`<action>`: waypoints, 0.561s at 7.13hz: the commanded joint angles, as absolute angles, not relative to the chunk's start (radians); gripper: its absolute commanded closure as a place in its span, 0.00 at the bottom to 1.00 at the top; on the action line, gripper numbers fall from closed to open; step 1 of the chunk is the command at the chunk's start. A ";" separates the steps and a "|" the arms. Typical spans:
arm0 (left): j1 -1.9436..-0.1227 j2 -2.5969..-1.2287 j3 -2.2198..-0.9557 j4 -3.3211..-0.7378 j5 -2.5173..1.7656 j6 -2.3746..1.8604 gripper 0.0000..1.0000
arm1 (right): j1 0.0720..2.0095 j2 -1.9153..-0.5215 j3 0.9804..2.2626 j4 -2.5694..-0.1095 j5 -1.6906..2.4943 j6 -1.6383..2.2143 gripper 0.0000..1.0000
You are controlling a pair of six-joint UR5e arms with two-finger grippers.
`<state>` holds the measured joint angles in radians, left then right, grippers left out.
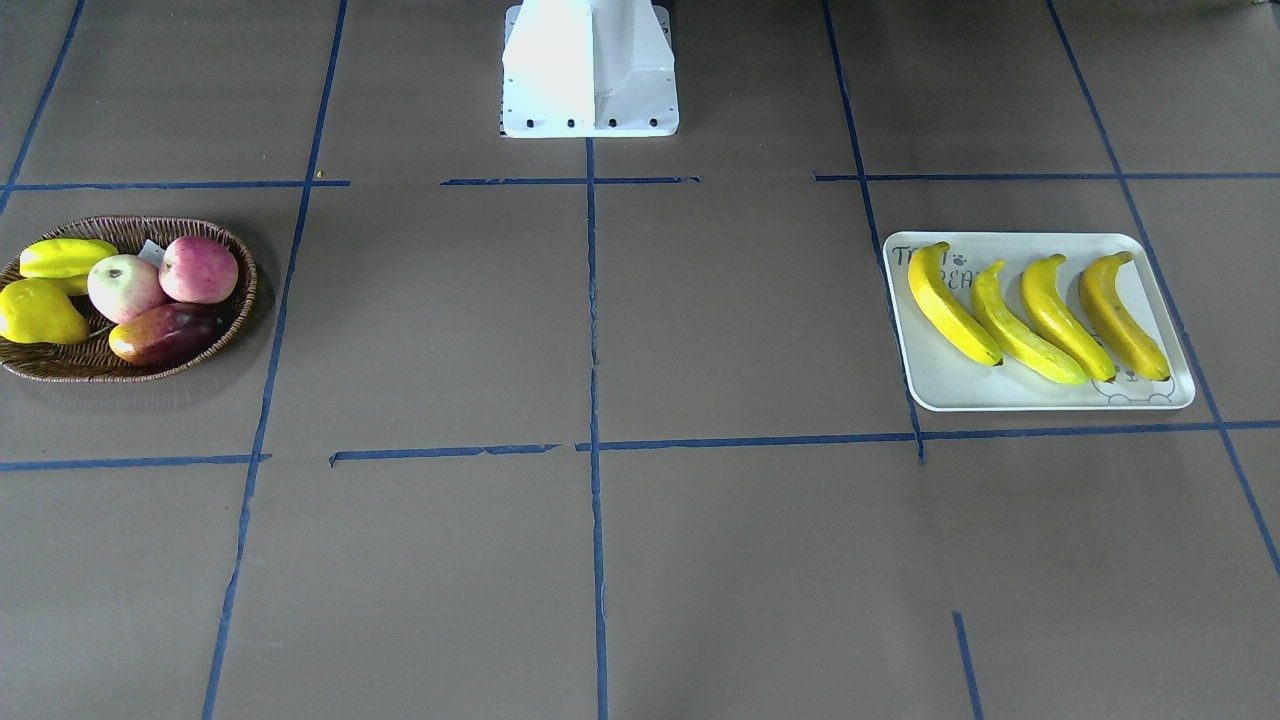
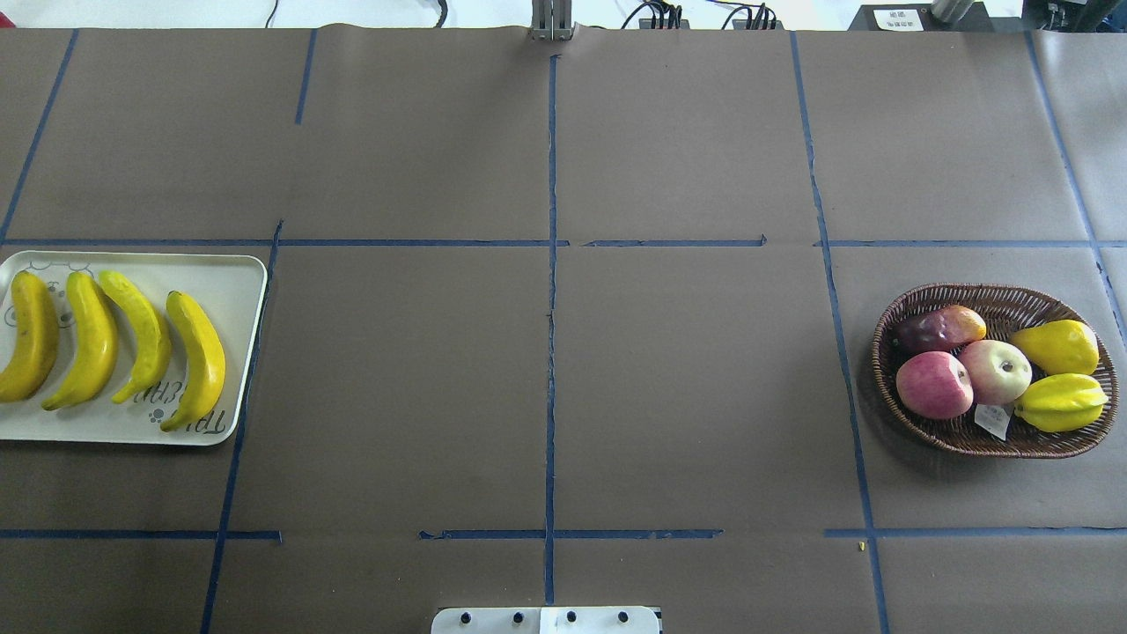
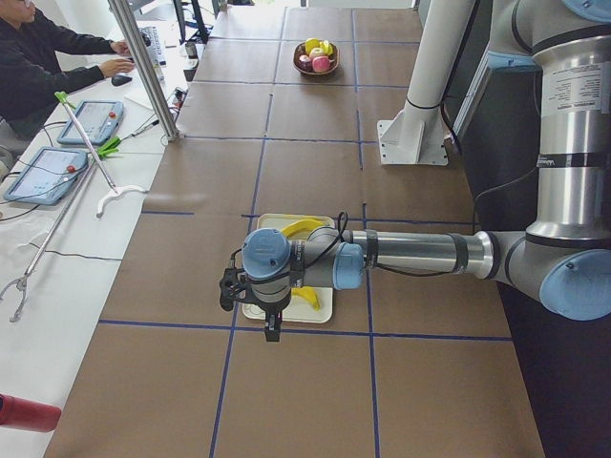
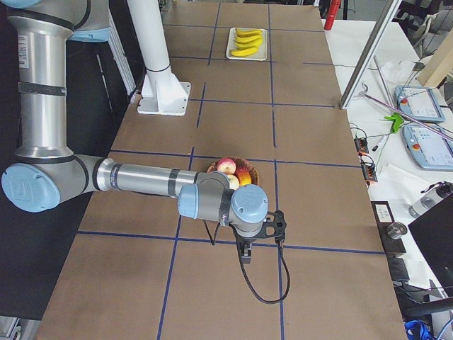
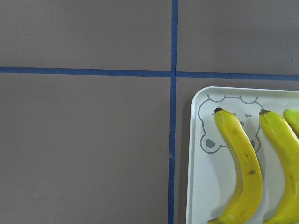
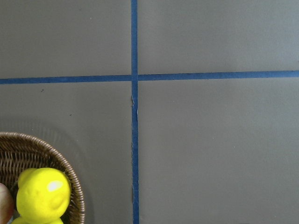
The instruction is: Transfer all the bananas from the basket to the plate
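Observation:
Several bananas (image 1: 1040, 312) lie side by side on the plate (image 1: 955, 392), at the left edge of the overhead view (image 2: 114, 339). The left wrist view shows the plate's bear corner (image 5: 208, 140) with two bananas (image 5: 240, 161) and the tip of a third. The basket (image 2: 968, 297) at the table's other end holds two apples (image 2: 935, 384), a dark red-orange fruit and two plump yellow fruits; no banana shows in it. My left gripper (image 3: 272, 327) hangs high over the plate's outer end, my right gripper (image 4: 244, 253) beside the basket. Both show only in the side views, so I cannot tell whether they are open.
The robot's white base (image 1: 590, 70) stands mid-table at the robot's edge. Blue tape lines (image 2: 550, 352) cross the brown table cover. A person (image 3: 48, 67) sits at a side desk with tablets (image 3: 43, 172) and tools, beyond the table's far edge.

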<state>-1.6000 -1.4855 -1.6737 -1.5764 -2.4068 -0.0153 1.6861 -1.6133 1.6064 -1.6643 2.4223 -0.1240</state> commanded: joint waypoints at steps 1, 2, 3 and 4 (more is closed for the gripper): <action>-1.600 -1.486 -1.674 -1.575 -2.407 -0.015 0.00 | 1.695 -1.597 1.611 -1.704 2.427 -0.124 0.00; -1.600 -1.488 -1.674 -1.577 -2.407 -0.017 0.00 | 1.695 -1.597 1.609 -1.701 2.427 -0.124 0.00; -1.600 -1.489 -1.674 -1.577 -2.407 -0.017 0.00 | 1.695 -1.597 1.609 -1.700 2.425 -0.124 0.00; -1.600 -1.491 -1.674 -1.575 -2.407 -0.017 0.00 | 1.695 -1.598 1.606 -1.698 2.427 -0.126 0.00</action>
<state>-1.6000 -1.4892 -1.6736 -1.5765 -2.4068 -0.0167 1.6949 -1.5976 1.6086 -1.6999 2.4261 -0.1246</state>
